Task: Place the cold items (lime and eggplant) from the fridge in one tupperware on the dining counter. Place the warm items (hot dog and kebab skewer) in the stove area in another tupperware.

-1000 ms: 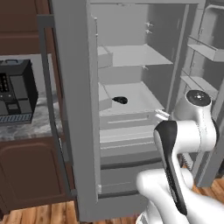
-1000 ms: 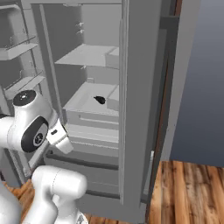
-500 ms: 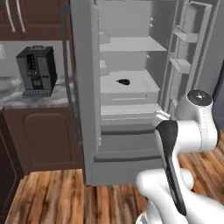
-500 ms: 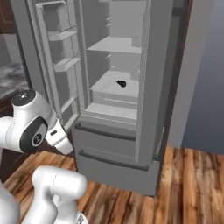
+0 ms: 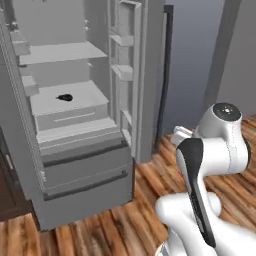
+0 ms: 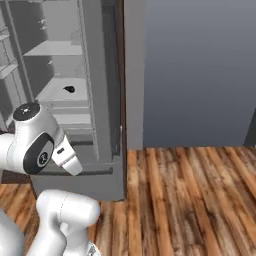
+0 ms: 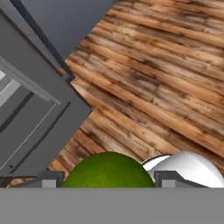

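Between the jaws sits the lime (image 7: 108,169), grasped on both sides. If the base turns fast, I think it may slip out onto the wooden floor (image 7: 166,87).

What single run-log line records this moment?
gripper: shut on lime | eggplant: on fridge shelf | fridge: open

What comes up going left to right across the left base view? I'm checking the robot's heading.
Open fridge with the eggplant on its shelf → fridge door with its bins → grey wall → robot arm.
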